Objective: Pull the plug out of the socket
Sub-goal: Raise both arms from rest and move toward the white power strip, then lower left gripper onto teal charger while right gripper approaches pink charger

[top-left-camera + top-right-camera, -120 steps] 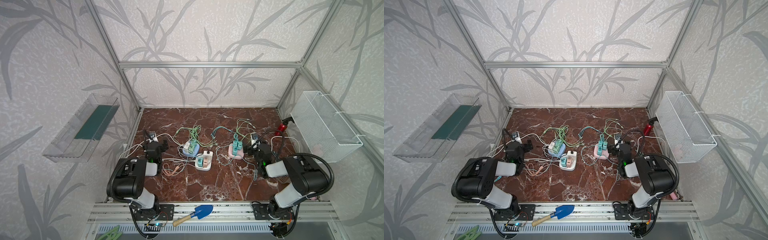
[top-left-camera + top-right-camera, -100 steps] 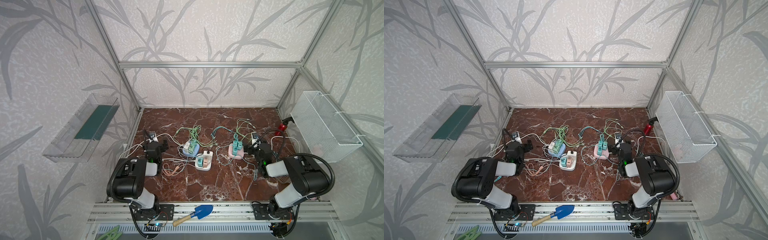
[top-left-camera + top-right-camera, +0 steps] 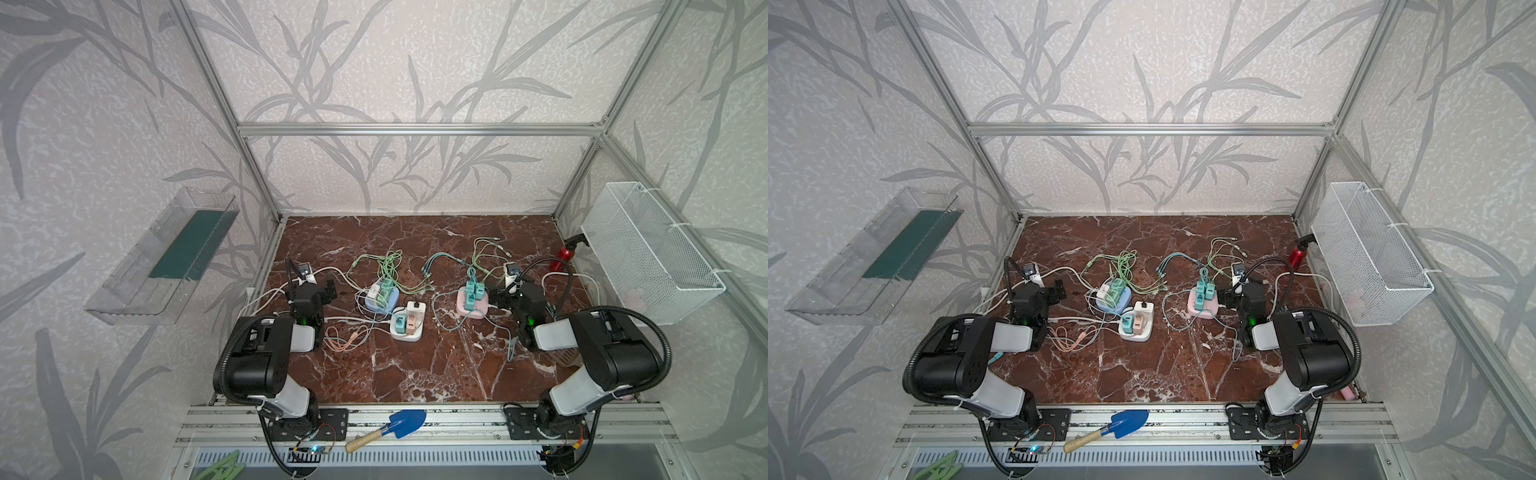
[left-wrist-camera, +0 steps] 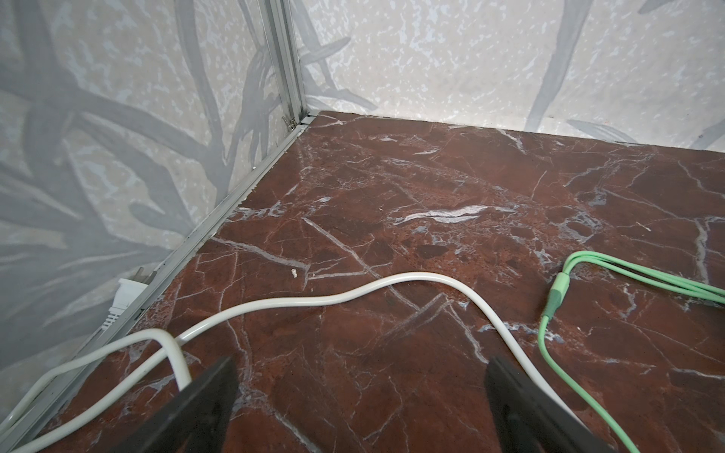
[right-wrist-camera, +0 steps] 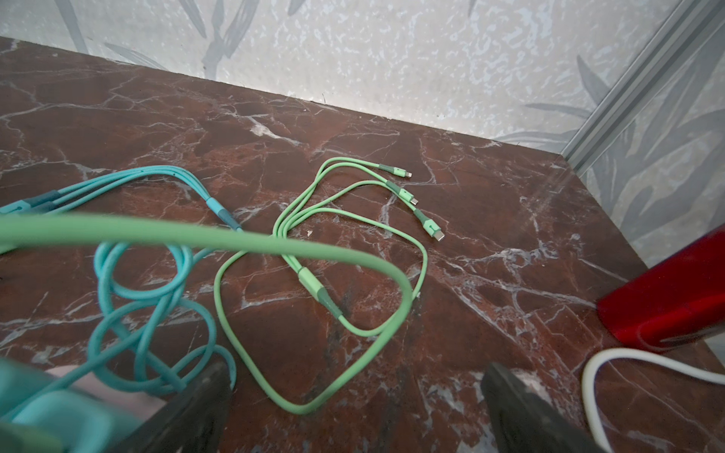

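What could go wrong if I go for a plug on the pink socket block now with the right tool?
1. A green cable arcs across just ahead of the open right tool; closing may catch it instead of a teal plug.
2. The pink socket block looks unanchored; a one-armed pull could lift it, and the left tool is far off, open, beside a white cable.
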